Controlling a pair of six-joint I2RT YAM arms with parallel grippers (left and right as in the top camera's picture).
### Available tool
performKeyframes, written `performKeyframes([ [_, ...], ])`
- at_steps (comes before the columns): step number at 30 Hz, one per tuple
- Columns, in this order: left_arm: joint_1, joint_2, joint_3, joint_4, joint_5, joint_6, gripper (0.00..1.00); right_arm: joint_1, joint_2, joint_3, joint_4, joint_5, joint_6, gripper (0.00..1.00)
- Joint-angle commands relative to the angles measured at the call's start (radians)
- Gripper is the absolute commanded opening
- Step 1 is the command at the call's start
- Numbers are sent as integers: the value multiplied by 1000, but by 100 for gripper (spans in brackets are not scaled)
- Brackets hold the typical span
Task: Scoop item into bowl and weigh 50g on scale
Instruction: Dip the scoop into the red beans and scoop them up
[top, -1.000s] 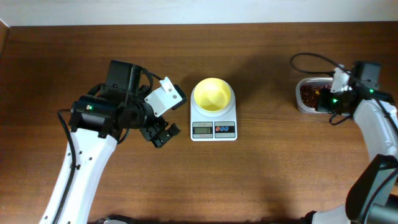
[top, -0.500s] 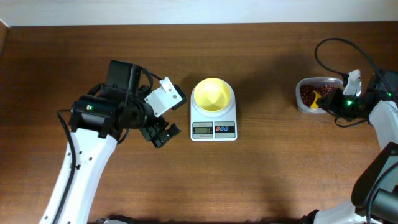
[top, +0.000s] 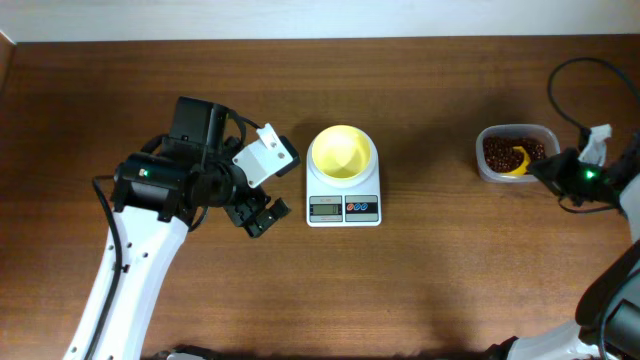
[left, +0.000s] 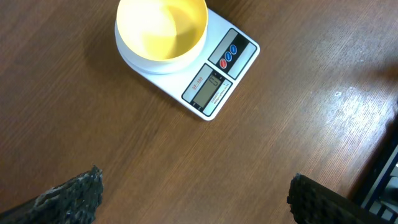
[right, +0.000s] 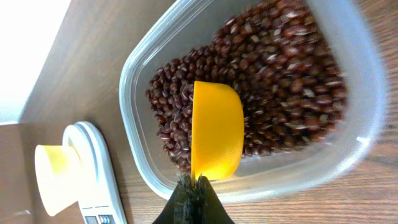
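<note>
The beans (right: 280, 74) fill a clear tub (right: 354, 149) at the far right of the table (top: 505, 150). A bright yellow scoop (right: 216, 134) stands on edge in them, and my right gripper (right: 196, 185) is shut on its handle at the tub's near wall. Seen from overhead, that gripper (top: 545, 170) sits just right of the tub. The pale yellow bowl (top: 342, 152) rests on the white scale (top: 343, 208), with nothing showing inside it (left: 161, 28). Left of the scale, my left gripper (top: 262, 215) hangs open over bare wood (left: 196, 186).
The scale's display and coloured buttons (left: 219, 71) face the table's front. A black cable (top: 570, 75) loops above the right arm near the tub. The left arm's white camera housing (top: 266, 156) hangs close to the bowl's left side.
My right arm has drawn back to the right, away from over the tub, so the scoop and beans now show from overhead. The left arm has not moved.
</note>
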Motion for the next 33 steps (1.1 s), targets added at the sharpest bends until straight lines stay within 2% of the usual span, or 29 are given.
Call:
performKeyframes([
  [1,-4,-3,0,-2,0,8,99,-64,6,-3,-12,-87,-10,4],
  [18,-4,-3,0,-2,0,8,99,-110,6,-3,-24,-182,2,4],
  [23,-4,-3,0,-1,0,8,99,-160,6,-3,-32,-289,1,4],
  [26,-4,-3,0,-2,0,8,99,-161,6,-3,-35,-291,1,4],
  [33,-4,-3,0,-1,0,8,99,-158,6,-3,-35,-456,1,4],
])
